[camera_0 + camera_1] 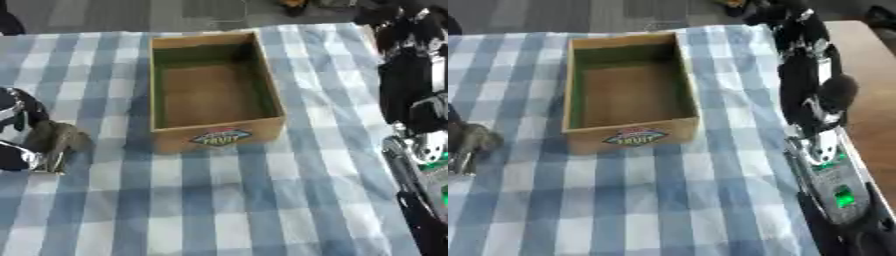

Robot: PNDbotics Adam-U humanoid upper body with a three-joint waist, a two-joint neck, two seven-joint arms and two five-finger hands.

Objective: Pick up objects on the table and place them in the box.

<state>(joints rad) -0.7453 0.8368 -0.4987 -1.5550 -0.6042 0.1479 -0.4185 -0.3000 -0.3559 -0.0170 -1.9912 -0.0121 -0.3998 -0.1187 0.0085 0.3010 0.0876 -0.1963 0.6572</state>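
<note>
Cardboard box, open-topped, green-lined, bearing a colourful front label.

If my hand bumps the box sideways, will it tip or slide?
Probably slide: the box is low and wide, sitting flat on the checked cloth. It looks empty and like cardboard, so likely light and easily shifted. The cloth might bunch up under it.

The box sits on the counter, toward its far side. The left hand lies to its left, the right arm to its right.
</note>
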